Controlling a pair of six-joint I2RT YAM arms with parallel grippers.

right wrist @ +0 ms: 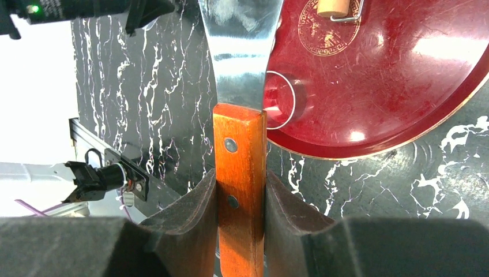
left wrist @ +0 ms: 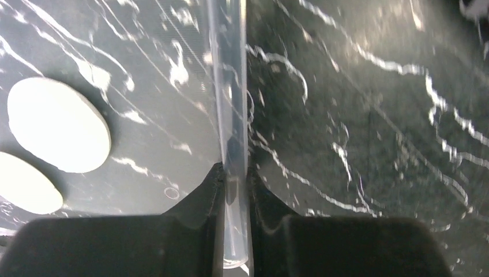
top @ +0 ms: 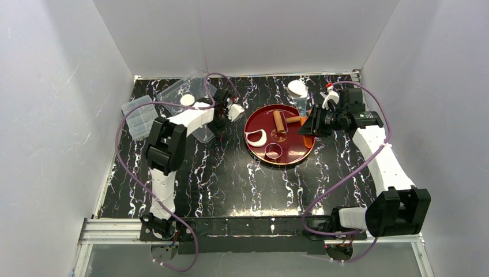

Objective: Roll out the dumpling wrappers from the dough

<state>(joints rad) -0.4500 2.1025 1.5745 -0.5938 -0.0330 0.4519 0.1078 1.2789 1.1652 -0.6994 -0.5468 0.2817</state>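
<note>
Table: everything is carried by a black table top with white marble veins (top: 230,184).
Plate: a round dark red plate (top: 294,147) is placed near the middle, a little to the right.
Tray: a thin clear plastic tray (left wrist: 230,104) lies at the far left of the table.
Left gripper: the left gripper (left wrist: 234,173) is closed tightly on the upright wall of this tray.
Scraper: a flat steel scraper with an orange wooden handle (right wrist: 239,150) is clamped by the handle in the right gripper (right wrist: 239,179), and its blade is kept at the right rim of the plate.
Rolling pin: a short pale wooden rolling pin (top: 279,121) is laid on the far part of the plate.
Wrappers: two flat white round dumpling wrappers (left wrist: 57,124) are seen in the tray, beside the pinched wall.
Dough: a white crescent scrap of dough (top: 256,137) is left on the left part of the plate, touched by no gripper.
Ring: a small metal ring (top: 273,151) stands on the near part of the plate.
Risk: the smooth thin wall may slip out of the pinch, or the tray may be tipped if it is pulled too quickly, so that the wrappers slide or fold. The ring may be knocked if the blade is swept carelessly.
</note>
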